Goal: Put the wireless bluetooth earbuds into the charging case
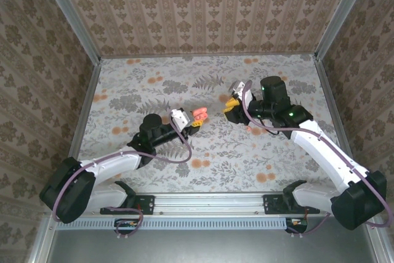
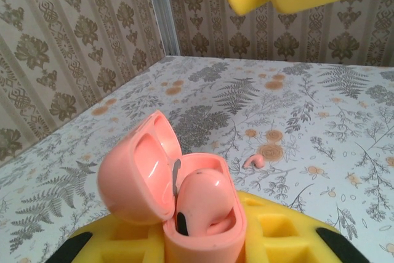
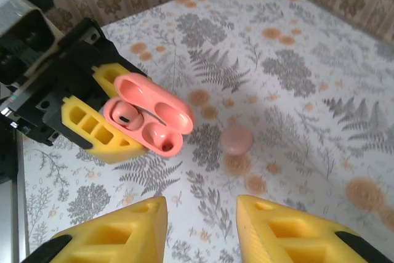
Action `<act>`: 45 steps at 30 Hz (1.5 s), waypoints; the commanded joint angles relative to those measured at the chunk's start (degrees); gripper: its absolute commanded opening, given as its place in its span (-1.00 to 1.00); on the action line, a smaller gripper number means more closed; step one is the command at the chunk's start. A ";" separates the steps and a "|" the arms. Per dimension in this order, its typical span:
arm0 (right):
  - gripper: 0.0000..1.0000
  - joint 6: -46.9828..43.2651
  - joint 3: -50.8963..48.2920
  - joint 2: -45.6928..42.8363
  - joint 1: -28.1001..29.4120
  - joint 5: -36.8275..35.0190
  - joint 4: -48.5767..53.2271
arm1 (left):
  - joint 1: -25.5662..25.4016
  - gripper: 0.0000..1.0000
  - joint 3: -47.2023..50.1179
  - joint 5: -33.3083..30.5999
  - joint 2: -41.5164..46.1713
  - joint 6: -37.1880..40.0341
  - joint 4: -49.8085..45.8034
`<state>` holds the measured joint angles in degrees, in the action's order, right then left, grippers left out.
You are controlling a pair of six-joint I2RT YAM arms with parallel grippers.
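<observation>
While clenched on the charging case [image 3: 148, 115], left gripper [image 1: 194, 121]: holding it above the counter [image 1: 246, 158], lid open, wells turned toward the other arm, probably for loading.
seated earbud [image 3: 126, 117]: in one well; other well apparently empty.
loose earbud [image 3: 237, 140]: on the counter, just beyond the case.
right gripper [image 3: 200, 214]: released, empty, hovering near the loose earbud, seemingly for pickup.

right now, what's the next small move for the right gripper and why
Probably lower the right gripper over the loose earbud on the table: its jaws stand open and empty, while the left gripper holds the open charging case with the other earbud seated.
</observation>
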<state>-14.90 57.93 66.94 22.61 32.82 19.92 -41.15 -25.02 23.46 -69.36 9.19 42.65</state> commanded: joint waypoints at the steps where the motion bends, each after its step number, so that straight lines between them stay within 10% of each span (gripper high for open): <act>1: -0.30 4.44 -0.09 -0.06 -0.87 -2.29 5.86 | -0.90 -0.72 0.58 -1.08 0.98 1.58 -0.58; 14: -0.16 21.33 7.03 9.26 -4.41 -5.78 23.58 | -2.45 -0.73 2.60 -3.40 2.37 1.86 -1.06; 45: -0.13 25.64 26.23 40.86 -6.44 -22.33 39.66 | -2.89 -0.72 4.67 -4.66 0.64 0.78 1.14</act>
<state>9.67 81.82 105.41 16.36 12.40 57.21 -43.86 -20.86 18.35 -67.64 10.33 42.06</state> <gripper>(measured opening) 0.437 0.228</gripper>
